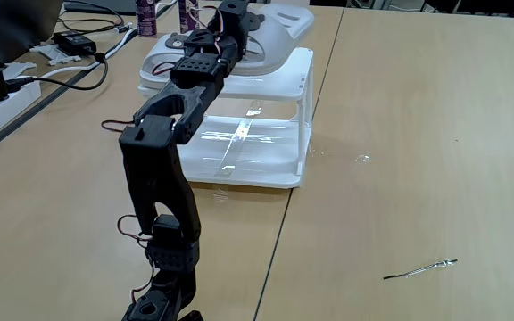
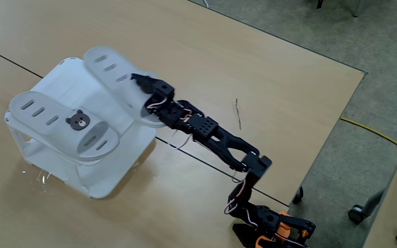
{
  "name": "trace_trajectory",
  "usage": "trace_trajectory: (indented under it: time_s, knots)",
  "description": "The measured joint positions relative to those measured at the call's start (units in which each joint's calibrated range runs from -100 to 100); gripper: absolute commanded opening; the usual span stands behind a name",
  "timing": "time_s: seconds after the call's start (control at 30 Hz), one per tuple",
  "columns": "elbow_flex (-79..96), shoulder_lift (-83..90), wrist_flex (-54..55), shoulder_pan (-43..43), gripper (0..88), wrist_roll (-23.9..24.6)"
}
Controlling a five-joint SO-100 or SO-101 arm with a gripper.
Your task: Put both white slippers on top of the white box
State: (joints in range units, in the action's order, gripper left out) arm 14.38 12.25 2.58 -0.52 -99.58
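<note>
White box point(image 2: 109, 180) on the worktop point(image 2: 267, 62), one slipper point(image 2: 60, 124) lying flat on its smooth top. The hand point(image 2: 143, 93) grips the second slipper point(image 2: 112, 76) by its near edge, holding it blurred and tilted over the box's far side, beside the first.

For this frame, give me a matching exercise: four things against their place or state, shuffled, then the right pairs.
Things:
1. bear-badge slipper
2. second slipper
3. white box
4. black arm

Places or states:
A. stretched out towards the box
B. lying flat on the smooth top
C. tilted and blurred, at the gripper
D. standing on the wooden table

Pairs: 1-B, 2-C, 3-D, 4-A
</note>
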Motion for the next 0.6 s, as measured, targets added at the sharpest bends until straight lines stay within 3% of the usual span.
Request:
trace_trajectory:
  time_s: [0.6]
  knots:
    - [-29.47,-29.77,0.0,-0.6,0.8,0.0]
